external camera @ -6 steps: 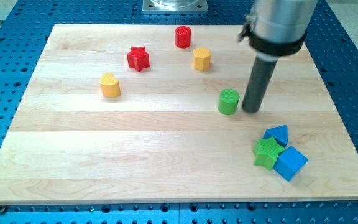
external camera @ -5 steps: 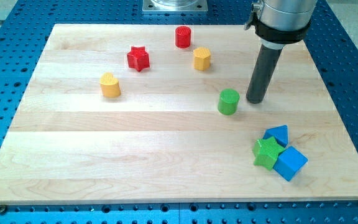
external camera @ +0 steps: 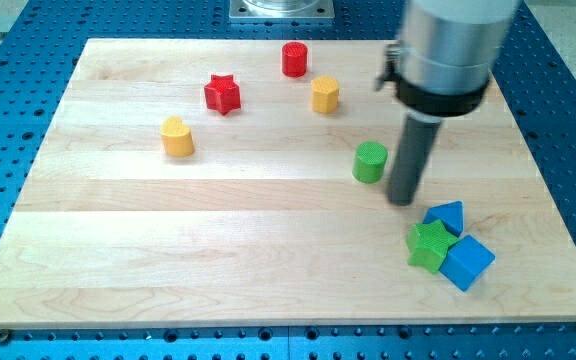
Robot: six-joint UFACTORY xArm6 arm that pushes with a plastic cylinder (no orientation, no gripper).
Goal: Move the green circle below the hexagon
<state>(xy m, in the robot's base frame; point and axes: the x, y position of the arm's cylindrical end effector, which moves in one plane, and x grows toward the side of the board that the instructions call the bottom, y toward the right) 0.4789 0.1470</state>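
Note:
The green circle [external camera: 370, 162] stands on the wooden board [external camera: 218, 240], right of centre. The yellow hexagon [external camera: 325, 95] sits above it and a little to the view's left, near the top. My tip [external camera: 402, 198] rests on the board just right of and slightly below the green circle, close to it; I cannot tell if they touch. The rod rises from the tip to the large grey arm body at the top right.
A red cylinder [external camera: 294, 59] stands above the hexagon. A red star [external camera: 222, 94] and a yellow heart-like block [external camera: 177, 137] lie at the upper left. A green star [external camera: 429, 246] and two blue blocks [external camera: 447, 217] [external camera: 466, 262] cluster at the lower right.
My tip has moved down the view, from level with the green circle's right side to just below and right of it. The green circle has shifted very slightly right and up.

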